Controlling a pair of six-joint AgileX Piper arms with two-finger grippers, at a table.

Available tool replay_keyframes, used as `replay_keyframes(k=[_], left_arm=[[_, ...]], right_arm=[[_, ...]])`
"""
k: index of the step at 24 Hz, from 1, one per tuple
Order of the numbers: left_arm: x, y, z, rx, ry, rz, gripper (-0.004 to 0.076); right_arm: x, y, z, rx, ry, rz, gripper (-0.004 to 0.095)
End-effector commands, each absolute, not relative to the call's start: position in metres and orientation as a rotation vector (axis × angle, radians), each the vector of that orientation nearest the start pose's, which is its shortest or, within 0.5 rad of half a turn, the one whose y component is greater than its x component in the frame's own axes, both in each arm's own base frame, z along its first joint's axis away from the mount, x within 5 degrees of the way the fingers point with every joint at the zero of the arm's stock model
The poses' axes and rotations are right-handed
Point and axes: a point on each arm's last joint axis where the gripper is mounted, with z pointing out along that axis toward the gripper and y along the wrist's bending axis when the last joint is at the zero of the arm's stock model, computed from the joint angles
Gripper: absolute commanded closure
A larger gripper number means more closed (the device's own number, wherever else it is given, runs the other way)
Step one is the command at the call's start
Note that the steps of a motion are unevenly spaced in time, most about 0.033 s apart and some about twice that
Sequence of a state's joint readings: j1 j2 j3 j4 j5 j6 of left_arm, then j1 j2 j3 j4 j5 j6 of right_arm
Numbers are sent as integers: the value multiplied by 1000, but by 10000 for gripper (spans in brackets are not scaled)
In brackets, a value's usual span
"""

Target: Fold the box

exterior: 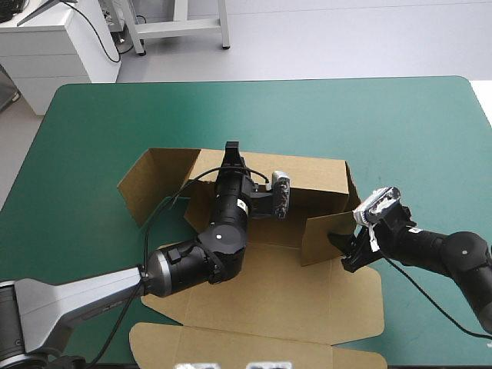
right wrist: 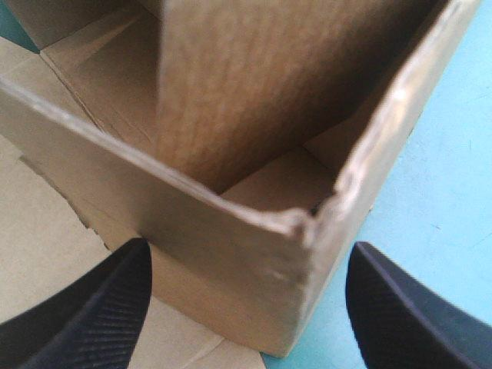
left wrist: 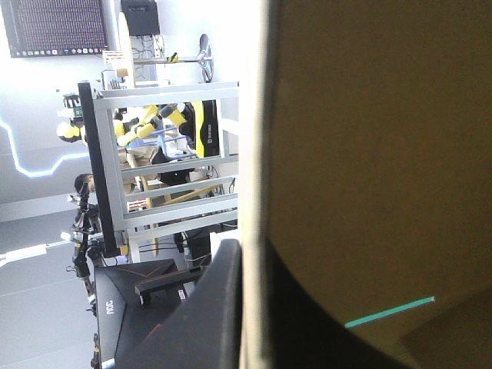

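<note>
Teal-green cover (exterior: 346, 108) carries the brown box (exterior: 265, 296) at its centre, half formed as I see it: back wall upright at 12 o'clock, one flap splayed toward 10, a short wall raised at 3, lid flat toward 6. Left gripper (exterior: 231, 154) pinches the back wall's top edge. Right gripper (exterior: 347, 252) stands wide, the 3 o'clock corner between its fingers.

At the far wall of the box (exterior: 269, 296), the left gripper (exterior: 231, 151) — just beside its right-hand wall corner, the right gripper (exterior: 344, 251).
</note>
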State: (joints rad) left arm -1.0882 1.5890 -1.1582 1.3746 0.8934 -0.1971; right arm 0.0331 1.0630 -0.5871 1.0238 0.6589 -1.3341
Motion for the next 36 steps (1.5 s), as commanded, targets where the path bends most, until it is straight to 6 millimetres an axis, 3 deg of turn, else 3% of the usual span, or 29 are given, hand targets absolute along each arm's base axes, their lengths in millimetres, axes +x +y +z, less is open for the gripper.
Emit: replay_keyframes(k=[1, 11, 20, 29, 36], left_arm=[[215, -262, 331, 1450, 1330, 913, 731], [214, -263, 331, 1434, 1340, 889, 731], [215, -262, 331, 1431, 1344, 895, 731], [215, -262, 331, 1431, 1344, 895, 731], [215, -262, 331, 1430, 1345, 896, 731]], right_arm=[[192, 57, 273, -677, 2067, 493, 252], [182, 54, 288, -566, 2038, 482, 355], [181, 74, 287, -543, 2037, 396, 374], [175, 91, 287, -451, 2075, 419, 420], [177, 92, 288, -388, 2062, 402, 452]])
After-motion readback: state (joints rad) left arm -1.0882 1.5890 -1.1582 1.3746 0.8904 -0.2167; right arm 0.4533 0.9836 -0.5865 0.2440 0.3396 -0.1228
